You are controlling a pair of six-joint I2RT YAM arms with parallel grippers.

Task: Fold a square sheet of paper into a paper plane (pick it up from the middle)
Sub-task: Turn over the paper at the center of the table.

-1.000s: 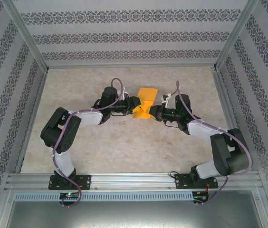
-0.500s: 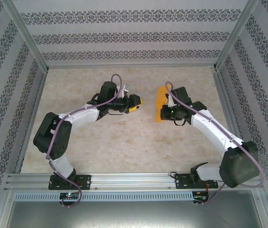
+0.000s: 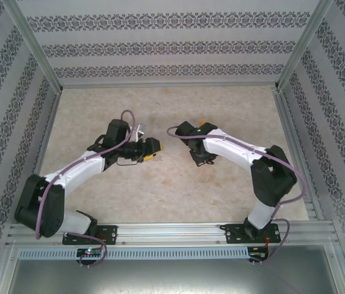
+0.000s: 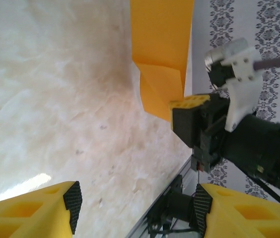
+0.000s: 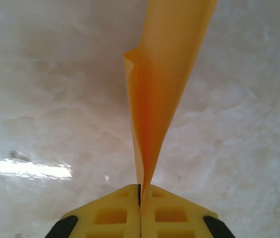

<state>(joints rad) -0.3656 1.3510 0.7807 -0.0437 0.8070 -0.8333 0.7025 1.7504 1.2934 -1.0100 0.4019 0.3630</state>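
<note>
Currently my right end effector (image 5: pixel 140 192) is clenched on the thin, creased, bright orange sheet of paper (image 5: pixel 165 74), which sticks out straight ahead of it over the pale marbled desk (image 5: pixel 40 89). My left end effector (image 4: pixel 136 207) is released, jaws wide apart, with the paper well ahead of it.

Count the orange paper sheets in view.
1. The folded orange sheet is pinched at one end in the shut right gripper, right of the table's centre. The open left gripper holds none. Anything under the right arm would be hidden.
</note>
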